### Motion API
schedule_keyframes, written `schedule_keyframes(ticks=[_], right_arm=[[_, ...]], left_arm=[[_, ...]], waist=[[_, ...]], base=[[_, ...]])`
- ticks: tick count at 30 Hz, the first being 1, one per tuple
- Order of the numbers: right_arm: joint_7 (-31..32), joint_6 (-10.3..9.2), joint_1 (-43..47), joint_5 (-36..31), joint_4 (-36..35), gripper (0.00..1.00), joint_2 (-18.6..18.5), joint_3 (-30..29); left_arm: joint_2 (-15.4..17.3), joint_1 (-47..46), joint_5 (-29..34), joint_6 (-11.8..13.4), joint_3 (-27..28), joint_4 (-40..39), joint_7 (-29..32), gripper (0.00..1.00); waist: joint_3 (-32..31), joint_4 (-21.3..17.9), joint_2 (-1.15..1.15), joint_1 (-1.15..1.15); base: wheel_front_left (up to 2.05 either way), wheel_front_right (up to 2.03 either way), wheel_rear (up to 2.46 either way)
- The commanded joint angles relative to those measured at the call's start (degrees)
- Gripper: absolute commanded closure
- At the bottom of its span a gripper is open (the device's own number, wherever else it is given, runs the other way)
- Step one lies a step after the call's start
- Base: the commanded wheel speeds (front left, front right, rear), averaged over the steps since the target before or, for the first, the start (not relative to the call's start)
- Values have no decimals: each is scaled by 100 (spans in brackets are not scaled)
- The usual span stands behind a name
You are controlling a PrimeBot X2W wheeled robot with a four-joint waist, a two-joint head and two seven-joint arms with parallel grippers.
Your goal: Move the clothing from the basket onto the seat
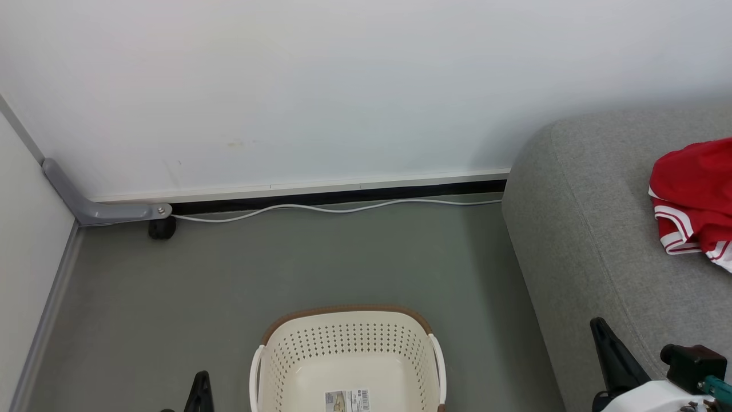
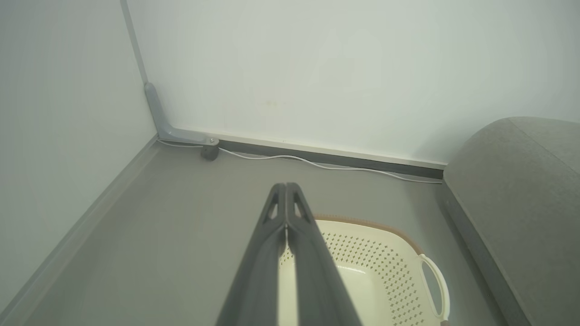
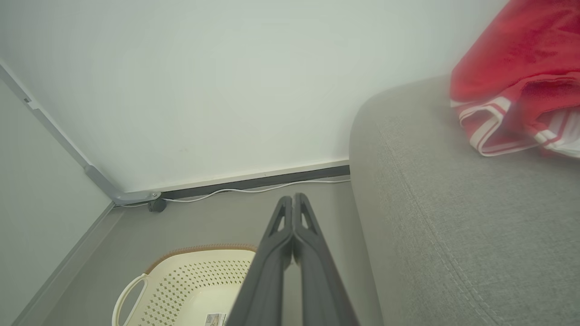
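Observation:
The cream basket [image 1: 347, 343] stands on the floor at the bottom centre, with only a label sticker [image 1: 346, 400] on its floor. Red clothing [image 1: 695, 197] with white stripes lies on the grey seat [image 1: 577, 229] at the right. My left gripper [image 1: 201, 382] shows as a dark tip left of the basket; in the left wrist view its fingers [image 2: 286, 190] are shut together with nothing between them, above the basket [image 2: 376, 267]. My right gripper [image 1: 600, 329] is over the seat's front edge, shut and empty [image 3: 293, 201], with the clothing [image 3: 521, 77] farther along the seat [image 3: 453, 217].
A white wall runs behind, with a dark baseboard and a white cable [image 1: 331, 209] along the floor. A grey bracket [image 1: 97, 209] with a black caster [image 1: 162, 228] sits in the left corner. Grey floor lies between basket and wall.

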Motion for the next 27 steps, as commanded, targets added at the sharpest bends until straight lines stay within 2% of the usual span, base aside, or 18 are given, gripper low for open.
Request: schedule_keyframes(ticks=[1, 5, 27], right_arm=[[47, 1, -172, 134, -164, 100, -68, -81], [113, 1, -186, 353, -180, 100, -34, -137], [479, 2, -241, 1548, -301, 100, 153, -454]], left_arm=[[36, -141, -139, -58, 54, -135, 27, 100], [48, -198, -404, -121, 85, -119, 85, 100], [102, -488, -1844, -476, 269, -55, 409, 100]], waist=[[0, 3, 0, 9], [15, 12, 0, -1], [33, 58, 0, -2]], base=[[0, 0, 0], [0, 0, 0], [0, 0, 0]])
